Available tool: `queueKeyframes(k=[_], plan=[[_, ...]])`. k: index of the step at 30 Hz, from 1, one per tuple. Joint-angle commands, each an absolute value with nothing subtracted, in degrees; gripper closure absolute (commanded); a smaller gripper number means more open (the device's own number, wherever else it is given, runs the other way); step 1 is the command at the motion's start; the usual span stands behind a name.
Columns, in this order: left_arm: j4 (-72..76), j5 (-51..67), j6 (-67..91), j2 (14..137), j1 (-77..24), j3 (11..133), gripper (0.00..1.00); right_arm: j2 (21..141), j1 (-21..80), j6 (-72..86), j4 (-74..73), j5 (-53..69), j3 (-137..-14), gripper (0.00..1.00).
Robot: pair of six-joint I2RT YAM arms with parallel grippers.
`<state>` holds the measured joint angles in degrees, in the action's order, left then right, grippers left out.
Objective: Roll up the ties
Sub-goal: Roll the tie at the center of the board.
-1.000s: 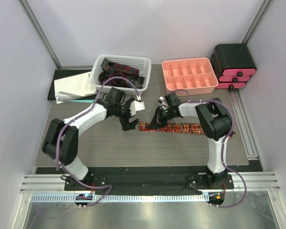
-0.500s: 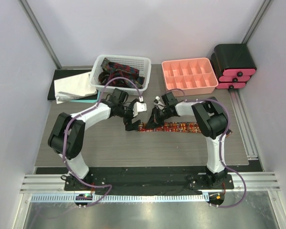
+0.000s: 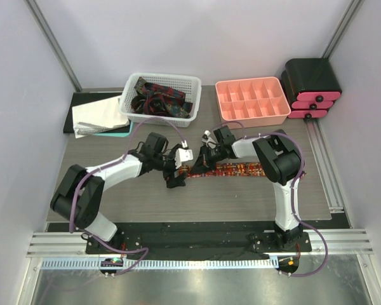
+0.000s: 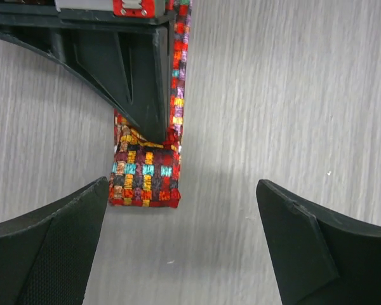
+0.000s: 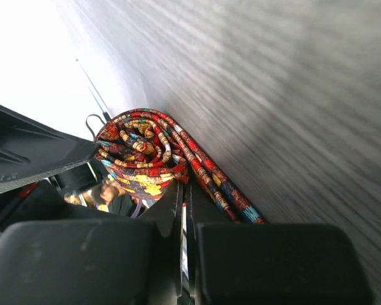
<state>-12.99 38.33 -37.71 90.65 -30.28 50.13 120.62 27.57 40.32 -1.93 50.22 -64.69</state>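
A red tie [image 3: 241, 169] with a small yellow-orange print lies flat across the middle of the table. Its left end is rolled into a small coil [image 5: 136, 152]. My right gripper [image 3: 199, 166] is shut on that coil, its fingertips [image 5: 184, 190] pinching the fabric. In the left wrist view the coiled end [image 4: 145, 181] shows with the right gripper's black fingers [image 4: 140, 82] on it. My left gripper [image 3: 176, 178] is wide open and empty, just left of the coil, its fingers [image 4: 44, 248] straddling the tie's end.
A white basket [image 3: 130, 95] with several more dark patterned ties stands at the back left. A pink compartment tray [image 3: 252, 117] is at the back centre, a black and pink drawer box [image 3: 311, 79] at the back right. White papers [image 3: 95, 115] lie far left.
My right gripper has moved a little left with the tie's end. My left arm has swung down and closer, so its open jaws now sit around the coil.
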Motion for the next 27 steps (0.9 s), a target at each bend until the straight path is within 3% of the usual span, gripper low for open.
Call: queueKeyframes(k=[1,7,14,18,21,27], plan=[[6.6,38.7,-25.8,86.7,-31.1,44.0,0.03,123.1,28.7,34.2,-8.6,43.2,-61.3,0.99],[21.4,35.8,-19.2,86.4,-33.0,36.7,0.04,122.3,28.4,31.7,-9.6,44.0,-58.8,0.99],[26.5,36.7,-22.5,90.3,-33.3,33.8,0.09,122.3,27.9,31.1,-11.1,45.2,-58.4,0.99],[26.0,36.7,-24.7,92.1,-34.4,33.7,0.2,122.6,27.9,31.7,-10.8,45.9,-58.5,0.99],[20.4,35.1,-27.6,93.7,-35.1,35.2,0.35,122.3,27.6,32.3,-9.8,45.8,-57.8,0.99],[12.1,32.3,-29.7,96.4,-36.5,39.4,0.51,121.6,25.6,34.5,-7.7,46.1,-55.2,0.99]])
